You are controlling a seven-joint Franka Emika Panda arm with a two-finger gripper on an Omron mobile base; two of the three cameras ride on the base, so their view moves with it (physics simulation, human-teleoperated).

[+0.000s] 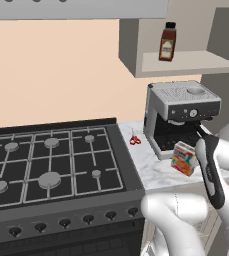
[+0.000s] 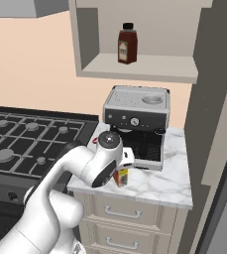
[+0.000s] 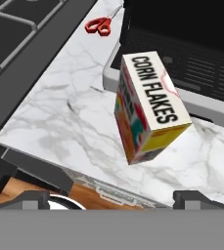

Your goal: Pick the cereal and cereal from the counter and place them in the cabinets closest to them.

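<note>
An orange-red and yellow cereal box [image 3: 150, 107] with a pale top printed "CORN FLAKES" stands on the white marble counter [image 3: 64, 122], right in front of the coffee machine. It is also in the left base view [image 1: 183, 157] and, half hidden by my arm, in the right base view [image 2: 121, 176]. My gripper [image 3: 116, 201] is open above the counter's front edge. Its fingertips [image 3: 33, 197] are wide apart, short of the box, with nothing between them. The wall cabinet [image 1: 186, 62] above stands open with a plain shelf [image 2: 140, 67]. The narrow yellow cereal box is out of view.
A grey coffee machine [image 1: 181, 112] fills the back of the counter. Red scissors [image 1: 134, 140] lie beside the black gas hob [image 1: 51, 160]. On the cabinet shelf stands a brown bottle [image 2: 127, 44]. Drawers [image 2: 125, 213] sit below the counter.
</note>
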